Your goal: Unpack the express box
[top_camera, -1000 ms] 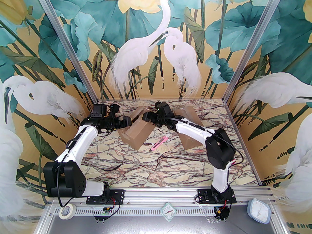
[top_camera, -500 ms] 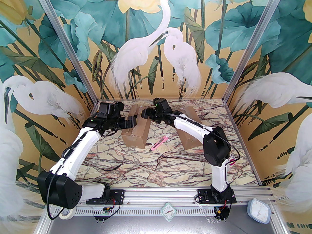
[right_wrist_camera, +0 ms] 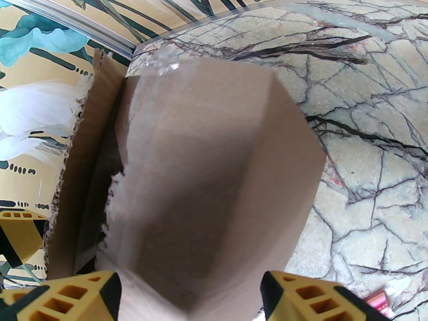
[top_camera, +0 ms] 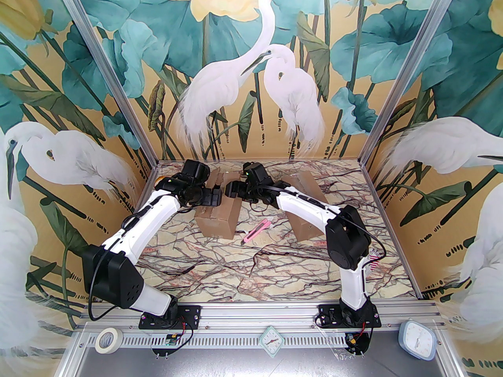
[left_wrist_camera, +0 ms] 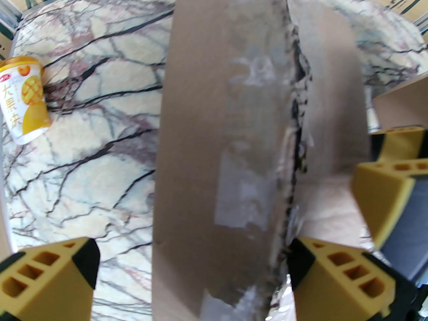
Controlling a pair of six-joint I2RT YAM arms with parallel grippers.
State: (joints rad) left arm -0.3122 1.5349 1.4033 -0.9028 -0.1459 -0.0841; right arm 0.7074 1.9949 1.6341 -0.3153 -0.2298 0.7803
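The express box (top_camera: 220,220) is brown cardboard and lies flat at the middle back of the marble table (top_camera: 251,265). Its taped top seam (left_wrist_camera: 291,119) is slit and ragged. My left gripper (left_wrist_camera: 194,273) hovers open over the box's middle, its fingers (left_wrist_camera: 50,279) straddling the left top flap with a gap on that side. My right gripper (right_wrist_camera: 190,296) is shut on the box across its width, with cardboard reaching both fingers (right_wrist_camera: 301,296). In the top view the two grippers (top_camera: 214,196) (top_camera: 232,189) face each other above the box. A yellow-and-white cup (left_wrist_camera: 23,99) lies on the table left of the box.
A second cardboard box (top_camera: 308,226) stands to the right, partly behind my right arm. A pink utility knife (top_camera: 257,229) lies between the two boxes. The back wall and left wall stand close to the grippers. Open tabletop stretches toward the arm bases.
The box was tipped up off the table a second ago and now lies flat. My left arm swung toward the back and over the box. The right gripper sank slightly to the left.
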